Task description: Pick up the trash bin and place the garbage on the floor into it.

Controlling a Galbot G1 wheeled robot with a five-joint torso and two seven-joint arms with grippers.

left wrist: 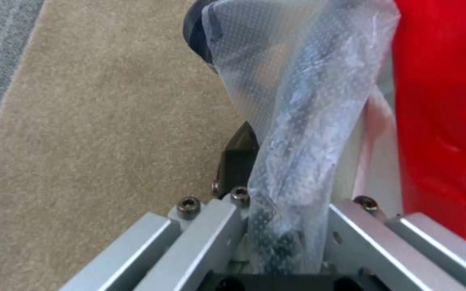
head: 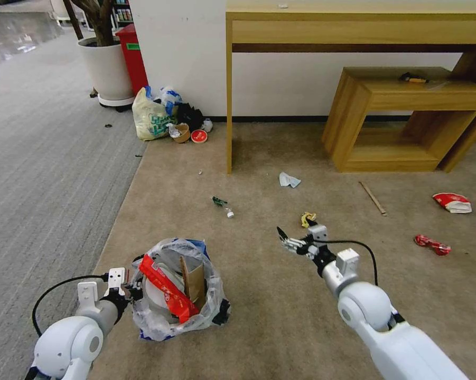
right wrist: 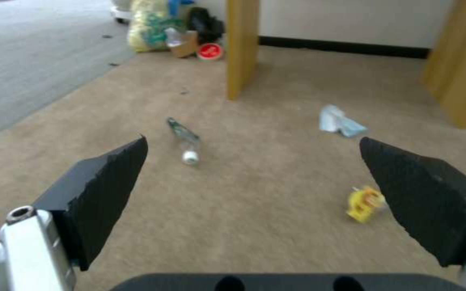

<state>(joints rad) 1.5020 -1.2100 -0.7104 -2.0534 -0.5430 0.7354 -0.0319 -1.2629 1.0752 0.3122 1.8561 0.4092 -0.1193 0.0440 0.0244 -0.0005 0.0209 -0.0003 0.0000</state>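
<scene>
Left gripper (head: 133,289), jaws clamped on the bagged rim of the trash bin (head: 158,322) (red wrapper and cardboard inside), holds it over the beige floor (head: 280,316). Right gripper (head: 284,238), jaws spread wide, hovers beside a yellow scrap (head: 307,218).

A white wall (head: 185,47) backs a wooden desk (head: 354,26), low wooden shelf (head: 407,95) and grey ribbed carpet (head: 42,158).
</scene>
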